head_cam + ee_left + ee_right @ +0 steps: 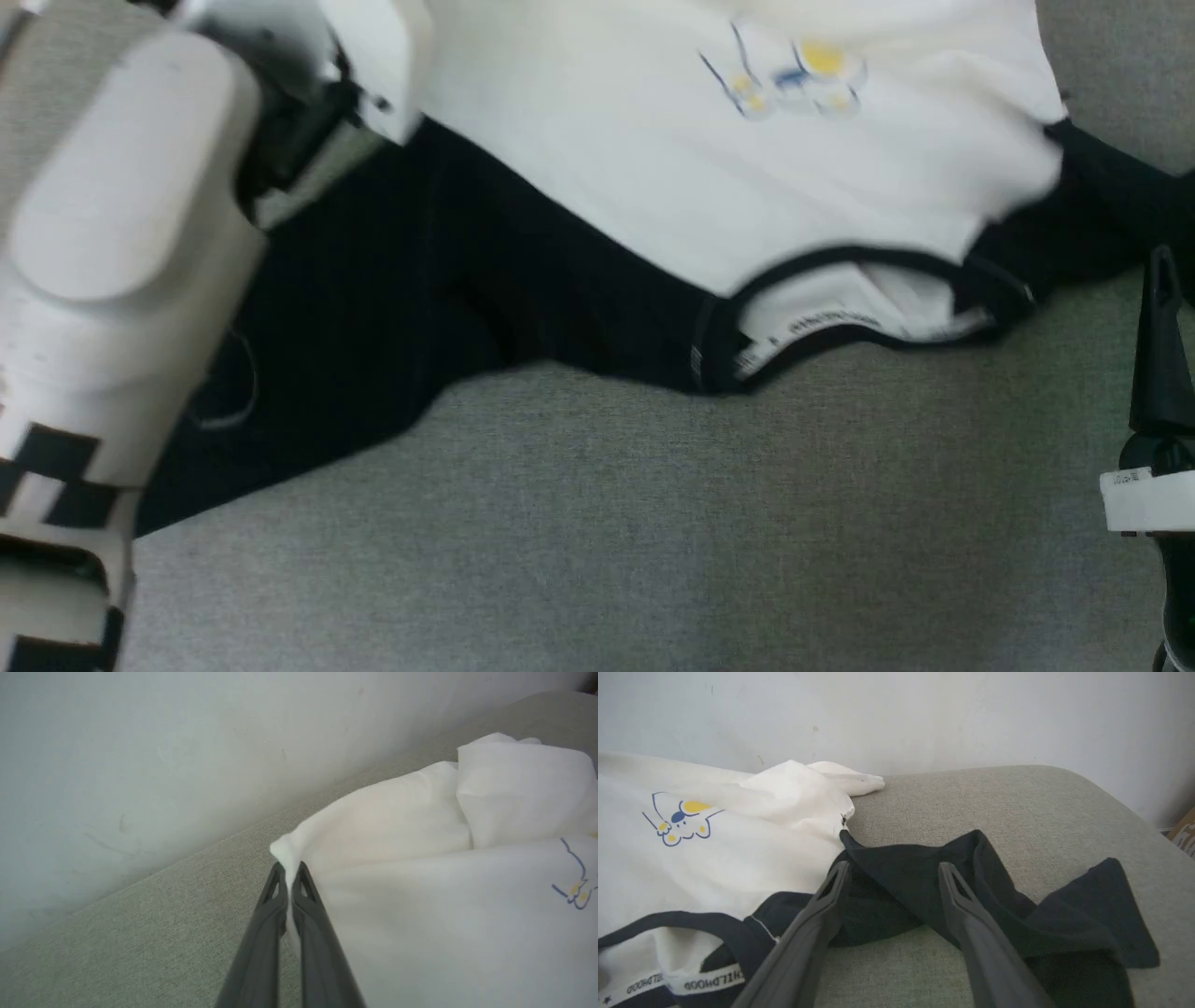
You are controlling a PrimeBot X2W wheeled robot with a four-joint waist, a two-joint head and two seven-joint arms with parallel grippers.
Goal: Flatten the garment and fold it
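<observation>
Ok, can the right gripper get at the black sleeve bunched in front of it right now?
Probably yes: the right gripper is open and aimed at the black sleeve, which lies bare on the grey cushion, with nothing between them.

Diffuse, even light; only faint shadows lie under folds of the garment [738, 868]. The head view is motion-blurred, smearing the chest print [794, 79] and the near, pale forearm [112, 233]; both wrist views are sharper, their white cloth nearly washed out.
</observation>
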